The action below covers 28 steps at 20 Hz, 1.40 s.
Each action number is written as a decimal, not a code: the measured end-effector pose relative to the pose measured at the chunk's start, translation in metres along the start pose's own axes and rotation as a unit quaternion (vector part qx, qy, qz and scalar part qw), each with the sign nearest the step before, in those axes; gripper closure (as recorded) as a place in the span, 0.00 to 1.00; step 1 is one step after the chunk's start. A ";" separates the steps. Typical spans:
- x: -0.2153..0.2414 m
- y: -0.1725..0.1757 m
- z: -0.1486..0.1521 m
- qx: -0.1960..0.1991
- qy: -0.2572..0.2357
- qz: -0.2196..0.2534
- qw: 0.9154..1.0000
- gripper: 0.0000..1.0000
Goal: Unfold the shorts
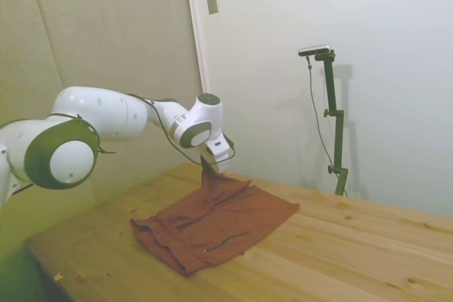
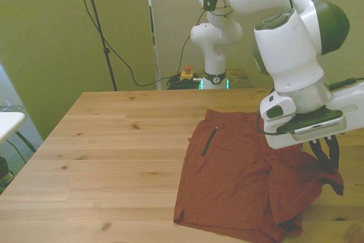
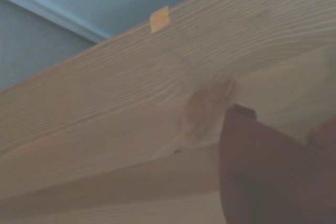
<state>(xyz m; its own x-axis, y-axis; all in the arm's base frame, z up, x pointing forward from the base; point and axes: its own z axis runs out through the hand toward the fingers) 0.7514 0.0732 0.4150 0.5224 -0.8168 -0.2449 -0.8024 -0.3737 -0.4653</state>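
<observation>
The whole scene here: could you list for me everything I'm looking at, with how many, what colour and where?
shorts: one, rust-red with thin dark zipper lines, lying on the table toward the front view's right, one corner pulled up off the wood
table: one, light wood, under everything
scrap of tape: one, yellowish, on the table's edge in the wrist view
wall plate: one, pale, high on the wall in the side view
red button on a yellow box: one, on a raised surface behind the table, beside the robot's base
robot arm: one, white
gripper: one, dark fingers pinching the lifted corner of the shorts
</observation>
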 end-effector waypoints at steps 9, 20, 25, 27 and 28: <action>-0.010 -0.030 0.043 -0.001 -0.046 -0.030 0.998 1.00; -0.022 -0.044 0.056 0.001 -0.061 -0.050 0.997 0.00; -0.023 -0.048 0.048 0.000 -0.044 -0.058 0.997 0.00; -0.021 -0.046 0.043 -0.014 -0.002 -0.057 0.998 0.00; -0.018 -0.043 0.042 -0.020 0.022 -0.054 0.998 0.00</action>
<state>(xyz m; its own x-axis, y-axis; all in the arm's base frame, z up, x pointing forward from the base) 0.7881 0.1223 0.4039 0.5942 -0.7888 -0.1571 -0.7531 -0.4770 -0.4532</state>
